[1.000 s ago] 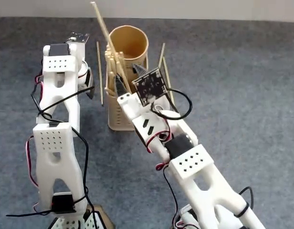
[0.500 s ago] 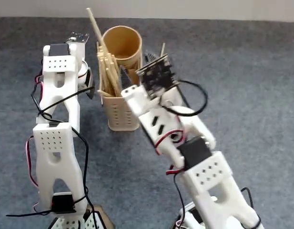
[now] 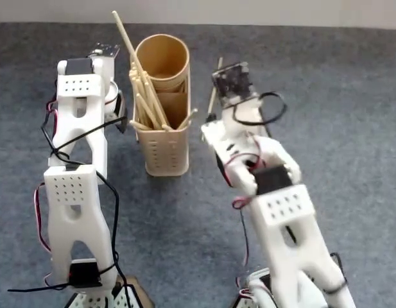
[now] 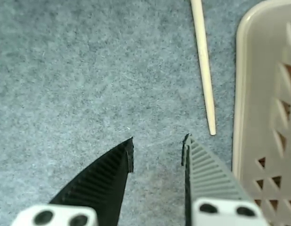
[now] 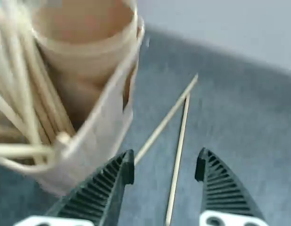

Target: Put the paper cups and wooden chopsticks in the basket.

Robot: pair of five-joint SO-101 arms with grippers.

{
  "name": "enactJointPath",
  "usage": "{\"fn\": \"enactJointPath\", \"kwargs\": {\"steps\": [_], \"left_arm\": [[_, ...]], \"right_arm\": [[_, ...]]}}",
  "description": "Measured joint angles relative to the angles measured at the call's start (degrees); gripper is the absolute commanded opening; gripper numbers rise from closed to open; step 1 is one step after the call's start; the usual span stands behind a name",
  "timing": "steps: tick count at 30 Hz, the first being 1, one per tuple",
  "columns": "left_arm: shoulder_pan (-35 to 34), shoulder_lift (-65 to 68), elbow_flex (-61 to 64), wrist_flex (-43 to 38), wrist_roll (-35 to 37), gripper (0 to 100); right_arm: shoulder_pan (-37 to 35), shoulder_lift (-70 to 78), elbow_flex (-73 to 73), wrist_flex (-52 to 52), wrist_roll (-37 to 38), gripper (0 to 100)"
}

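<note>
Wooden, thin, two loose chopsticks (image 5: 179, 136) lie on the grey tabletop (image 3: 326, 96) beside the beige perforated basket (image 3: 167, 154) — light, stiff, apt to roll. The right end effector (image 5: 165, 154) hovers released above them; mid-length looks the surest pinch.

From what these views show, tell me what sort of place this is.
Probably a tabletop robot test bench: left arm and right arm with exposed wiring stand on grey matting, a basket of paper cups and chopsticks between them.

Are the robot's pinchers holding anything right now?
No, nothing is held. The left gripper and the right gripper are both open and empty.
</note>
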Motion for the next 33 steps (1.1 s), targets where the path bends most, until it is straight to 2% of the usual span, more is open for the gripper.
{"fn": "enactJointPath", "kwargs": {"steps": [5,10,17,23,29,33], "left_arm": [[0.0,0.0,0.0,0.0,0.0,19],[0.0,0.0,0.0,0.0,0.0,19],[0.0,0.0,0.0,0.0,0.0,19],[0.0,0.0,0.0,0.0,0.0,19],[0.0,0.0,0.0,0.0,0.0,19],[0.0,0.0,0.0,0.0,0.0,19]], "right_arm": [[0.7,12.1,1.3,-3.2,0.0,21.7],[3.8,24.5,1.2,-12.4,-0.3,21.7],[6.1,35.7,-4.7,-17.9,-14.3,21.7],[1.6,36.8,-8.5,-18.3,-19.4,21.7],[1.1,42.9,-13.0,-19.9,-20.3,22.1],[1.4,51.3,-17.8,-19.9,-17.8,22.1]]}}
